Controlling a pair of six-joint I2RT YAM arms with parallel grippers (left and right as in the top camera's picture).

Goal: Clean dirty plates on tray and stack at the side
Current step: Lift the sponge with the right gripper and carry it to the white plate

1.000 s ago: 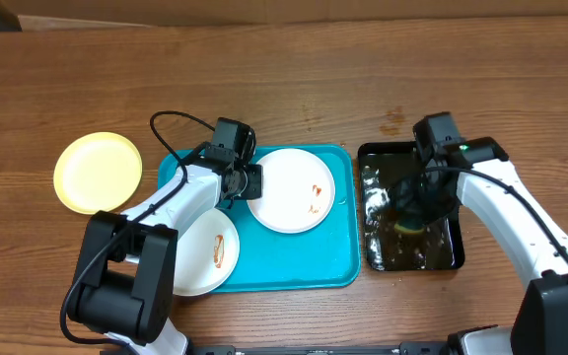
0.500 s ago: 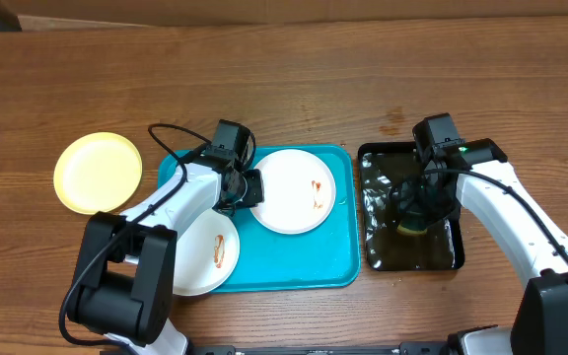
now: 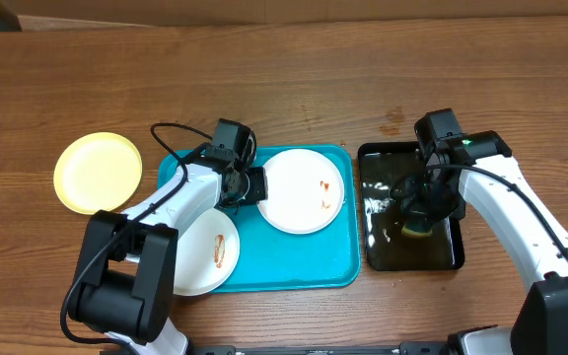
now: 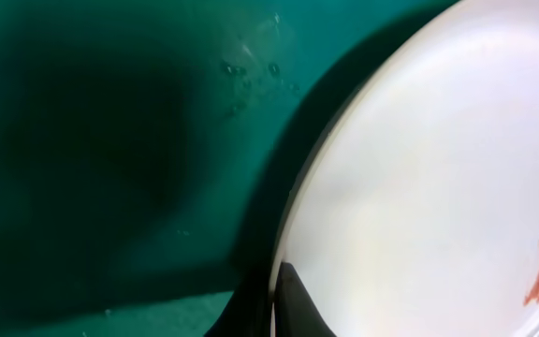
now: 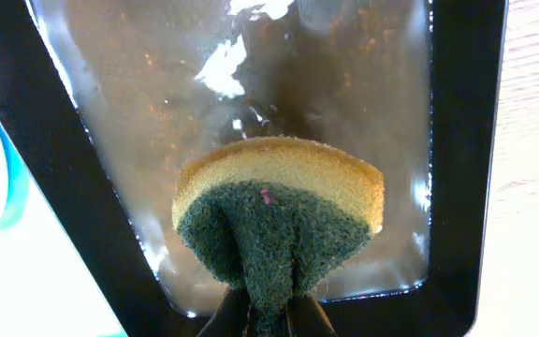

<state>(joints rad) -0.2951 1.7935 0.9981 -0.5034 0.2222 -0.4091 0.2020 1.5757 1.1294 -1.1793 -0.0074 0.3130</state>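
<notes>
A white plate [image 3: 303, 190] with a red-brown smear lies on the turquoise tray [image 3: 294, 261]. My left gripper [image 3: 253, 185] is shut on its left rim, and the plate fills the right of the left wrist view [image 4: 438, 178]. A second smeared white plate [image 3: 205, 251] lies at the tray's front left corner. The pale yellow-green plate [image 3: 98, 172] sits on the wood at the left, off the tray. My right gripper [image 3: 418, 219] is shut on a yellow-and-green sponge [image 5: 279, 220] over the water in the black tray [image 3: 410, 251].
The black tray stands right beside the turquoise tray's right edge. Bare wood-grain tabletop [image 3: 314, 79] lies behind both trays and to the left around the yellow-green plate. A cable [image 3: 180, 123] loops over the left arm.
My left gripper has drawn the white plate a little to the right on the tray. My right gripper with the sponge has shifted slightly in the black tray.
</notes>
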